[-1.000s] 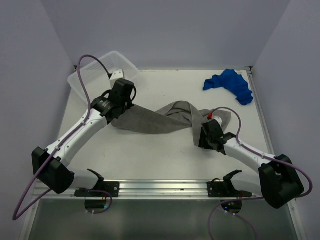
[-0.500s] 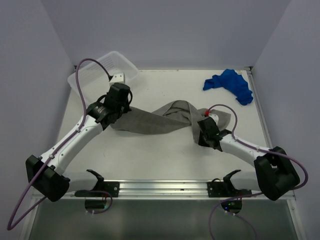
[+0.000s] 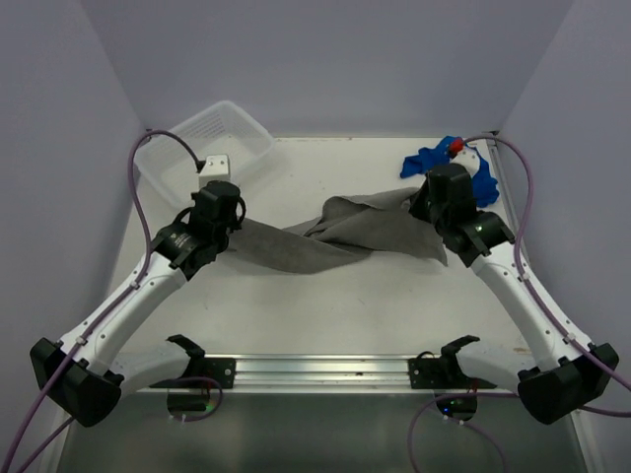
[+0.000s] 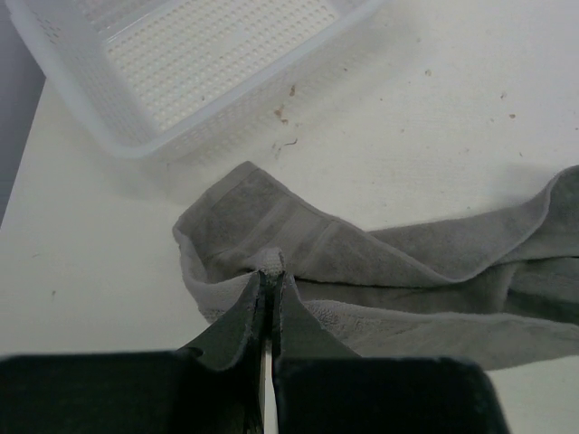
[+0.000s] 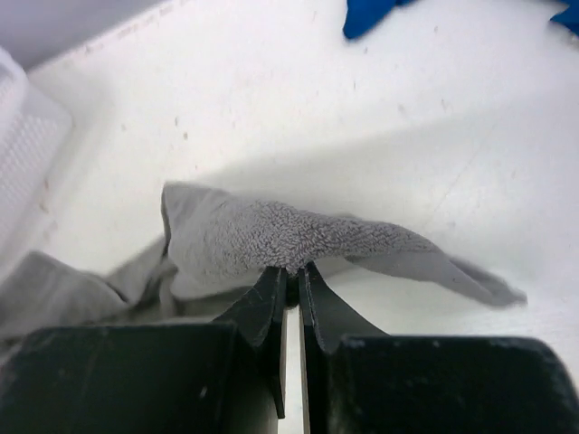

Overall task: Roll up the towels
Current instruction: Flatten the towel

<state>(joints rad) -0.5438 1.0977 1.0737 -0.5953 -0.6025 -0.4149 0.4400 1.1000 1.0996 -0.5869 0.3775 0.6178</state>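
Across the middle of the table [image 3: 335,305], the grey towel [image 3: 325,236] stretches left to right between your two arms, twisted and bunched rather than flat. Your left gripper [image 4: 270,271] is clamped on a pinch of its left end, close to the hemmed edge. That end lies just in front of the basket [image 4: 208,122], apart from it. Your right gripper [image 5: 291,271] is pinched tight on a fold at the right end. The cloth there looks lifted, draping off both sides of the fingers with a shadow under it.

What matters for the coming move is that the towel's long axis runs side to side, with one gripper at each end. Neither arm is nearer; each has its own end. The middle sags in a twist, with a flap folded over. By the look of it, you need to draw the towel taut along that axis and lay it flat before any rolling can start. No roll is formed yet.

The blue towel [image 3: 419,163] lies crumpled at the far right corner, just behind your right arm and partly hidden by it. It is nearer your right gripper, and neither gripper touches it.
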